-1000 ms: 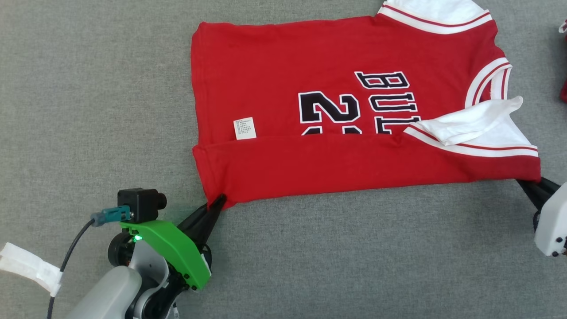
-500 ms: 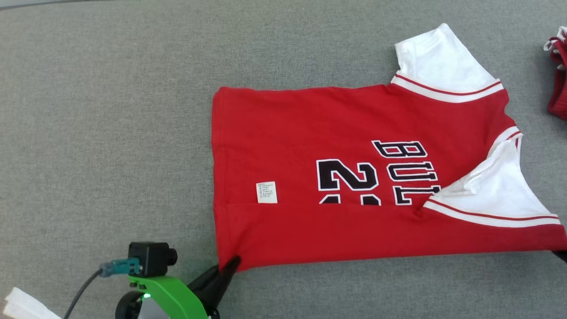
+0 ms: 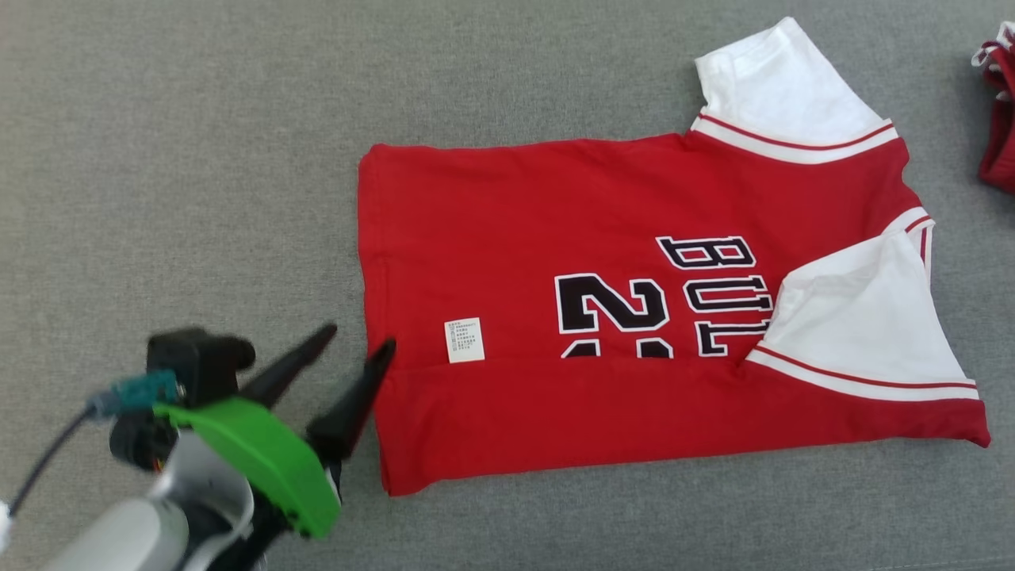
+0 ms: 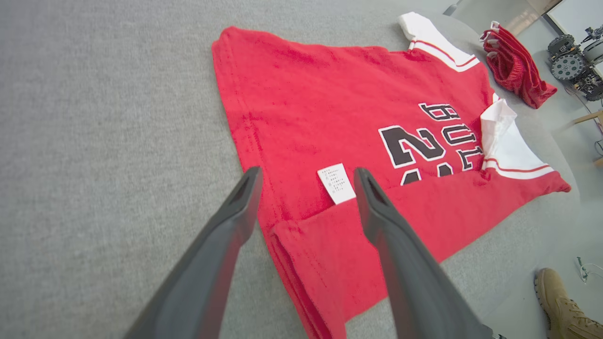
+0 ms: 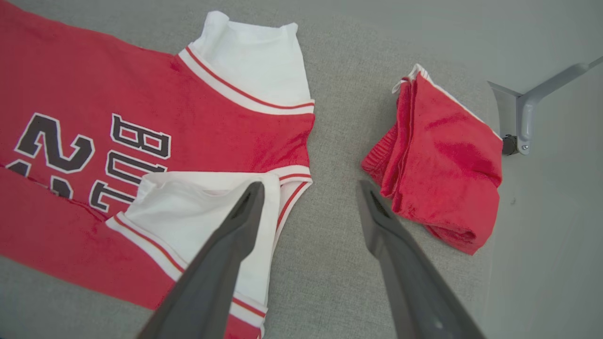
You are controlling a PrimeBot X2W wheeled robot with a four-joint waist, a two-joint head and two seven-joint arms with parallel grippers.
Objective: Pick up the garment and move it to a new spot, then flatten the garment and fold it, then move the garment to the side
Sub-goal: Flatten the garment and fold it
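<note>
- Item, jersey [image 3: 634, 317]: red with white sleeves. It lies flat from the centre to the right of the head view, hem to the left and collar to the right. Its lower long edge is folded up over the body in a band that hides the lower part of the black number and lettering.
- Part, upper sleeve [image 3: 781, 87]: white with red trim, spread out at the upper right of the head view.
- Part, lower sleeve [image 3: 864, 325]: white, turned in over the chest at the right.
- Part, label [image 3: 464, 340]: small and white, just above the fold line, near the hem.
- Left gripper [image 3: 358, 337]: lower left of the head view, fingers spread wide, nothing between them. One tip is over the hem near the fold and the other over bare surface. Contact cannot be told.
- Right gripper [image 5: 309, 184]: fingers spread wide and empty. In the right wrist view one finger is over the turned-in sleeve and the other over bare surface.
- Grey surface [image 3: 158, 159]: felt-like, under everything.
- Folded red cloth [image 5: 438, 165]: right of centre in the right wrist view, apart from the jersey.
- Metal bracket [image 5: 541, 99]: grey, upper right of the right wrist view.
- Boot [image 4: 563, 306]: tan, lower right corner of the left wrist view.
</note>
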